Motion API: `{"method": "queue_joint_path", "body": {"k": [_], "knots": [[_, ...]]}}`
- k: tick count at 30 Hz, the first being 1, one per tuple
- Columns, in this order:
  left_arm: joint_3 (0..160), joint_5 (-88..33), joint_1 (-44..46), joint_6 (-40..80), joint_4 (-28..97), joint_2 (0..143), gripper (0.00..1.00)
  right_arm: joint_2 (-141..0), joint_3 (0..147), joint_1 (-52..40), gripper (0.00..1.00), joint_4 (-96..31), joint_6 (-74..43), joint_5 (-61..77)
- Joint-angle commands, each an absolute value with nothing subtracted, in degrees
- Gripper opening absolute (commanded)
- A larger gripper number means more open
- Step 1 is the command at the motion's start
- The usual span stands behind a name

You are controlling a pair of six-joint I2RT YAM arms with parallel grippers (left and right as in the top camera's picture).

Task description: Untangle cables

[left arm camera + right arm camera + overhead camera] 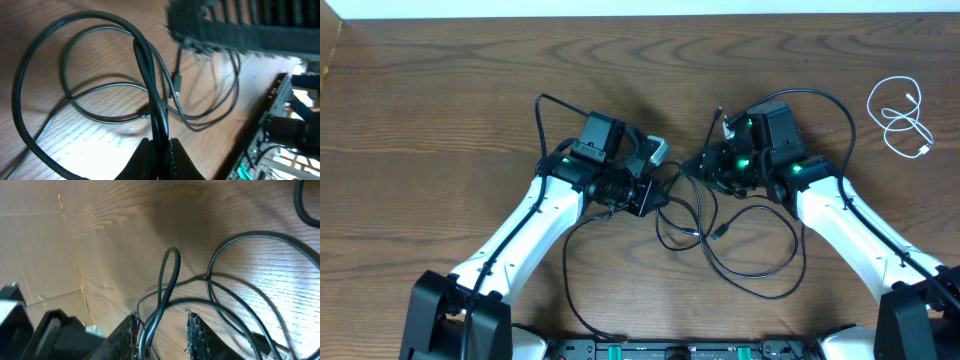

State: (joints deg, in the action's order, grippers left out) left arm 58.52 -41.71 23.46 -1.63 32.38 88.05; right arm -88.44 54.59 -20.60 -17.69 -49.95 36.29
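Black cables (718, 232) lay tangled between left gripper (160, 157) and right gripper (162, 332), slightly nearer. Left jaws were clamped on one strand; right jaws stood apart around a loop pointing away.

One white cable (902, 118); tangled black cables (750, 262), number unclear; a left arm (532, 225), a right arm (852, 222); one table (440, 100).

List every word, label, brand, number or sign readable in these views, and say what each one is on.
No text can be read in any view.
The wooden table, the black cables and the white cable show no print.
Base hardware at the overhead view's bottom edge: any markings are too small to read.
Equipment rack in the left wrist view: too blurred to read.
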Motion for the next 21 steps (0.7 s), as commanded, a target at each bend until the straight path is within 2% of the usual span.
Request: {"method": "queue_joint_path", "body": {"k": [1, 6, 13, 21], "knots": [[59.16, -45.52, 23.44, -3.27, 32.49, 87.22, 0.07, -88.51, 55.22, -20.99, 0.31, -17.54, -52.03, 34.59], [59.13, -51.44, 23.44, -5.82, 32.4, 87.22, 0.07, -88.51, 55.22, -20.99, 0.33, -17.54, -54.85, 33.32], [59.16, -52.07, 23.44, -5.8, 32.45, 87.22, 0.08, -88.53, 55.13, -21.1, 0.36, -17.78, -55.94, 33.56], [59.16, -52.07, 23.46, -5.82, 32.42, 87.22, 0.07, -88.51, 55.02, -21.12, 0.34, -19.11, -57.45, 34.87]]}}
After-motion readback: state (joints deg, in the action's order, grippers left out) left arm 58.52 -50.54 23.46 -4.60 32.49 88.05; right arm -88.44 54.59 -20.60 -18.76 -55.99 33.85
